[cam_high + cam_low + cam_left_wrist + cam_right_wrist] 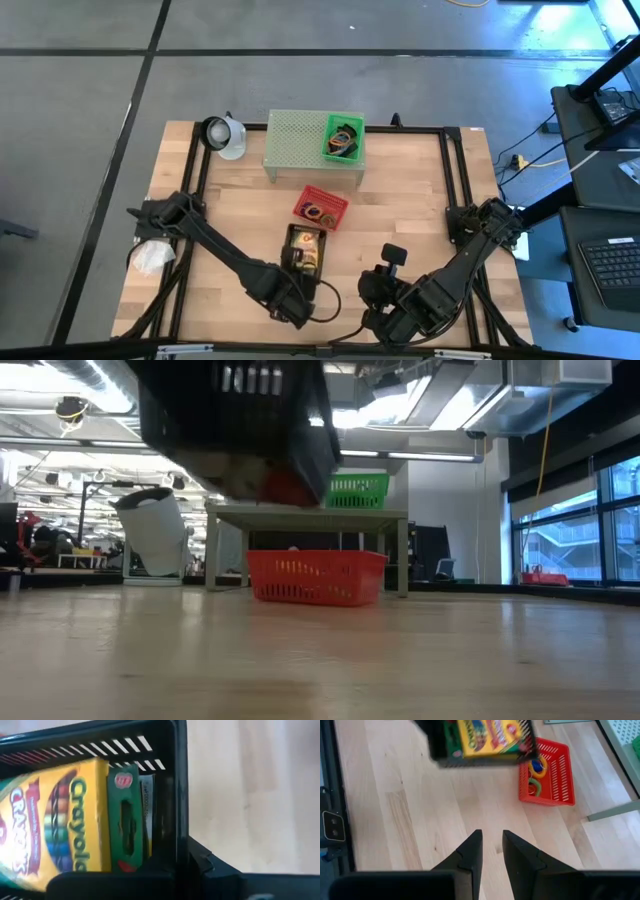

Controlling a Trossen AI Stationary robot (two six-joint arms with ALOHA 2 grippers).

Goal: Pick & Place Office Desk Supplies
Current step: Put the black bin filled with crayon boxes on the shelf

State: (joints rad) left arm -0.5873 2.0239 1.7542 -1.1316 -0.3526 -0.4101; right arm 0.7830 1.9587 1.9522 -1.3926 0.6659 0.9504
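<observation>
- The left claw [296, 290] is pressed tight on the rim of a black basket [304, 250] at the near side of the wooden surface [400, 200].
- In the low view the black basket [235, 420] hangs in the air, up off the surface.
- Crayola crayon boxes [65, 820] in yellow and green lie inside the black basket, packed side by side.
- The right claw [492, 845] hovers over bare wood, near the black basket. Its two fingers [470, 852] stand a little apart and pinch nothing.
- A red basket [321, 207] sits on the surface just past the black one. It has small loops [536, 775] in blue, orange and green in it.
- A pale green shelf with holes [295, 140] stands at the far side of the surface.
- A green basket [343, 138] sits on top of the shelf, with small loops and clips inside.
- A white cup [228, 135] stands beside the shelf.
- A white soft wad [152, 258] lies at the left edge of the surface.
</observation>
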